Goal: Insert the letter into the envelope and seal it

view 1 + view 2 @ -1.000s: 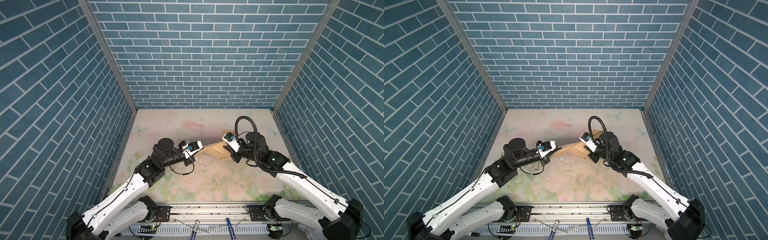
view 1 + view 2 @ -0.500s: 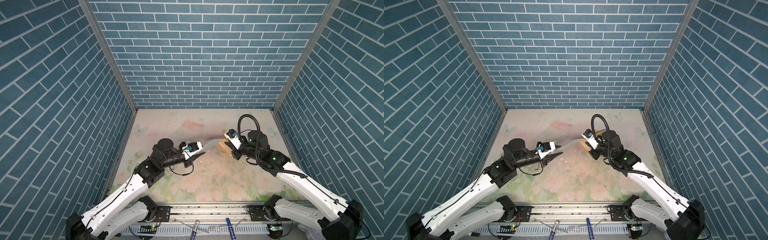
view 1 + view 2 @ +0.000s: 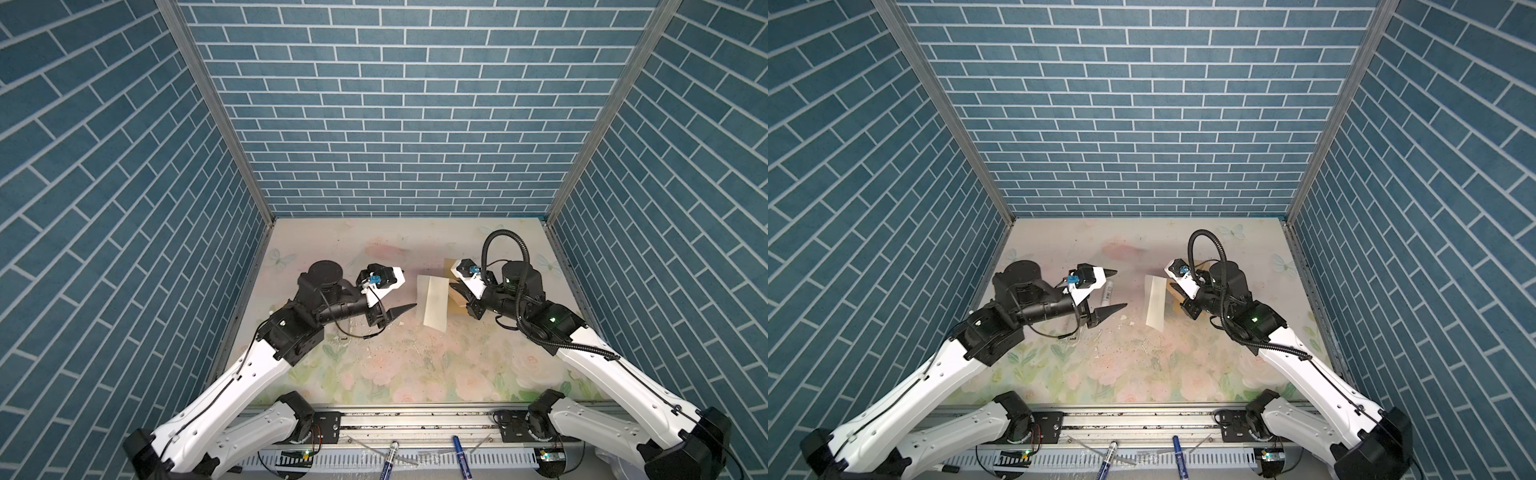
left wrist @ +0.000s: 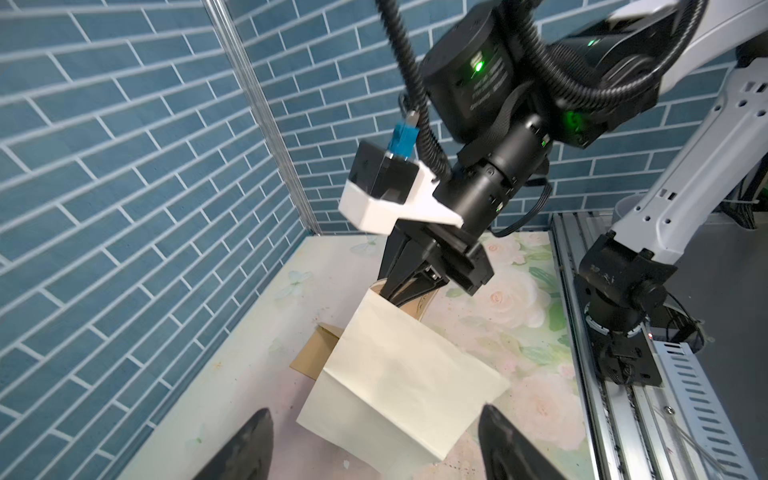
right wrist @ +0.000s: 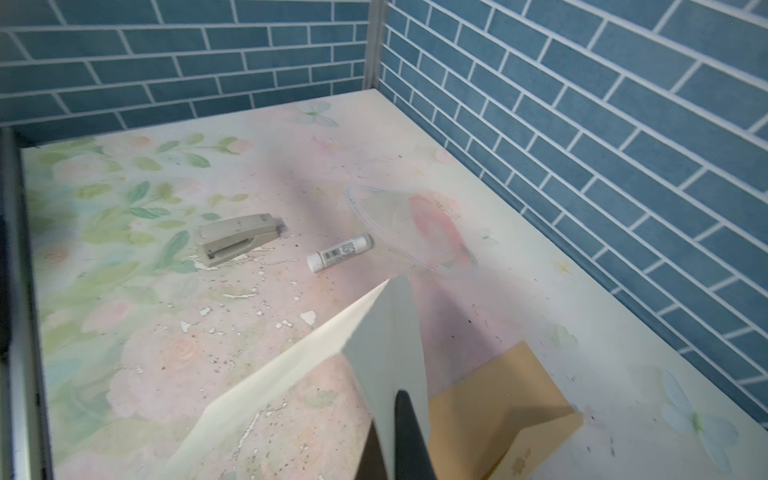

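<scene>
- left tool is being spread wide now, letter just let go
- letter's being pinched by right tool alone, right of centre, beside the envelope; insertion still pending

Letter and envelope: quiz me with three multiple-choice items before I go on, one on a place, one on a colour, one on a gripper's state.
1. Where is the envelope?
A on the table by the right gripper
B propped against the back wall
C hanging in the air

2. What colour is the letter?
A tan
B blue
C pale cream

3. How is the left gripper?
A shut on the letter
B open, holding nothing
C shut on the envelope

Answers:
1 A: the right wrist view shows it lying on the floral surface.
2 C: the sheet is cream in both top views.
3 B: its jaws stand wide apart, short of the sheet, which the right gripper pinches.
</scene>
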Controlling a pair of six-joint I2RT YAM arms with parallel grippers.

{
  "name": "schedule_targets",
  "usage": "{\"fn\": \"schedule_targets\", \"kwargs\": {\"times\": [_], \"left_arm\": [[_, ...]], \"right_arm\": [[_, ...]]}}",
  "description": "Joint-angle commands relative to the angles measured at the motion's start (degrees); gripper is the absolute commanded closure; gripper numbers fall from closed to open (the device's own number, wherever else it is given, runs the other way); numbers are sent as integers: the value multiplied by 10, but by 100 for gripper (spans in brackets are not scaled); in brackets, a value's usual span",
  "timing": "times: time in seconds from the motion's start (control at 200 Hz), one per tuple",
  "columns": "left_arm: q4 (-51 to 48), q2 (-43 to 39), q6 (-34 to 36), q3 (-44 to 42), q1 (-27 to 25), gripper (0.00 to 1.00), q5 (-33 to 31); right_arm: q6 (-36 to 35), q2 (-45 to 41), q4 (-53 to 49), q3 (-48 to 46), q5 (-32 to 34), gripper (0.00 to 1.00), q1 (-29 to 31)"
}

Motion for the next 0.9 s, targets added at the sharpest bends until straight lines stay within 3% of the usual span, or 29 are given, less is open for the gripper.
{"fn": "schedule_targets", "kwargs": {"times": [0.0,0.17,0.505,0.895], "left_arm": [[-4,22,16,-5,-2,22,30],[105,48,28,-48,-2,27,59],[99,110,34,-22,-2,42,121],[118,130,30,-25,-2,63,134]], "right_arm": [[-22,-12,24,-25,-98,100,-1],[-32,-12,28,-36,-156,100,-1],[-32,-10,40,-41,-217,100,-1],[-29,-11,35,-38,-237,100,2]]}}
